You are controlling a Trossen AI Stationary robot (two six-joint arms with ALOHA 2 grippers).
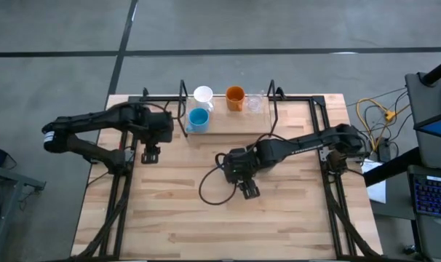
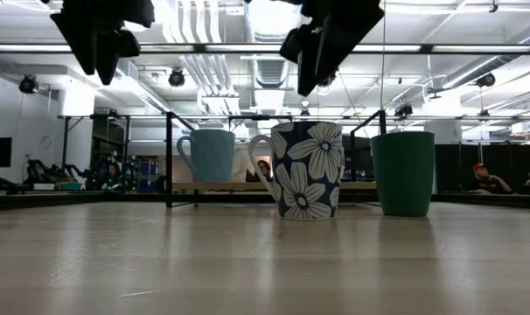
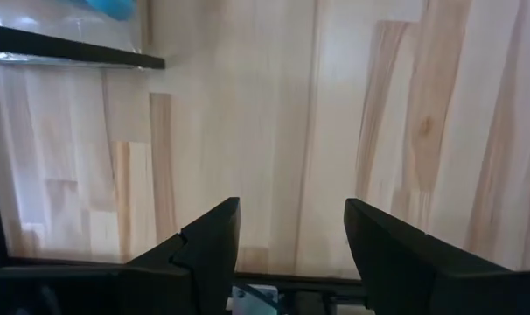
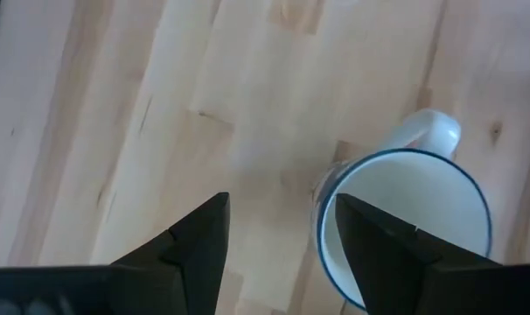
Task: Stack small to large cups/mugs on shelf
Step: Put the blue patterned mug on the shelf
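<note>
On the shelf [image 1: 231, 125] at the table's far side stand a white cup [image 1: 203, 94], a light blue mug [image 1: 198, 119], an orange cup [image 1: 235, 97] and a clear glass [image 1: 255, 103]. A dark blue mug with white flowers [image 2: 304, 171] and a dark green cup [image 2: 403, 172] stand on the tabletop; in the high view my right arm hides both. My right gripper [image 1: 247, 191] is open, high above the flowered mug [image 4: 405, 223], whose mouth shows beside one finger. My left gripper [image 1: 149, 154] is open and empty over bare table left of the shelf.
The shelf's black rod frame [image 3: 73, 48] and upright posts [image 1: 183, 91] stand near my left gripper. A black cable [image 1: 209, 191] loops in the air by my right gripper. Bare tabletop [image 1: 228, 233] spreads toward the near edge.
</note>
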